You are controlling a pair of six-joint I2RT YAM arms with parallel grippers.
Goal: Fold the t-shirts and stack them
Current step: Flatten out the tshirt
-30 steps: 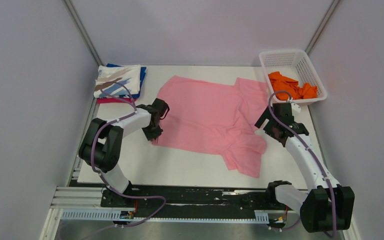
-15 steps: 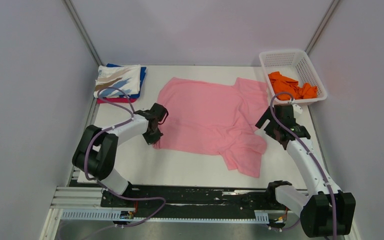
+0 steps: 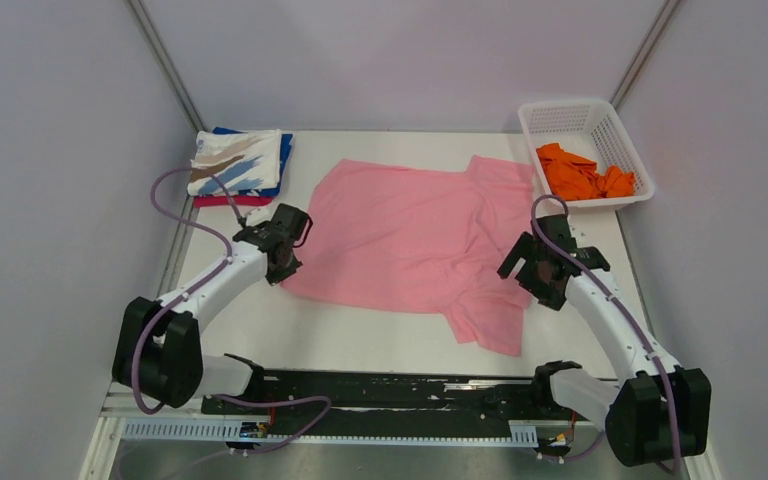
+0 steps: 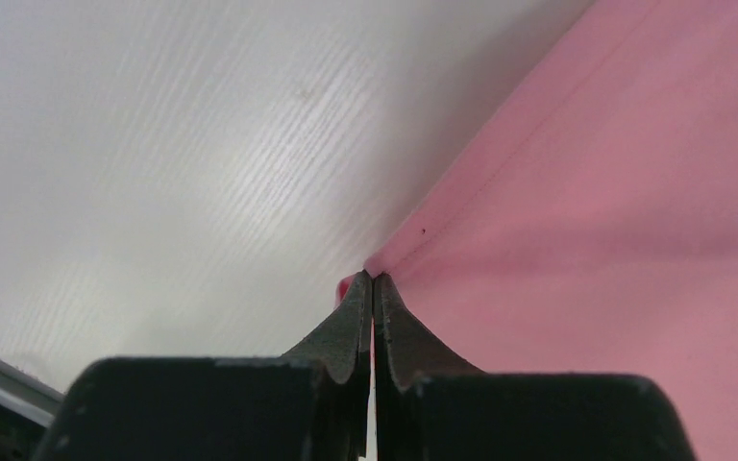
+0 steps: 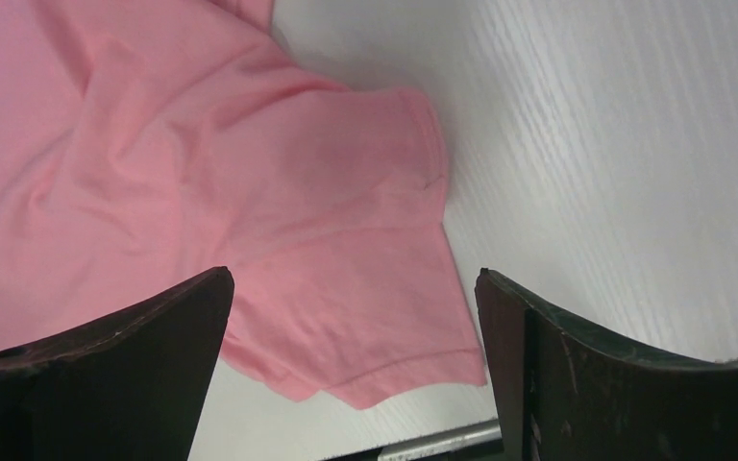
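I see the pink t-shirt (image 3: pixel 410 235) lying spread in the middle of the table (image 3: pixel 260 340), with its collar toward 3 o'clock. My left gripper (image 4: pixel 373 288) is pressed closed on the hem corner at the shirt's 9 o'clock edge. My right gripper (image 5: pixel 354 279) has its jaws wide apart over the sleeve at 4 o'clock and carries nothing.

My worry is the left grip. Only a small bit of hem seems to be pinched, so a strong pull could let it slip out. With one side held, the cloth may also drag crooked and keep the wrinkles near the sleeve.

I cannot tell how deep the cloth sits between the left fingers, or whether the right gripper touches the sleeve. The folded stack (image 3: pixel 238 165) at 10 o'clock hides its lower shirts, and the orange t-shirt (image 3: pixel 585 172) is crumpled in the basket (image 3: pixel 560 110).
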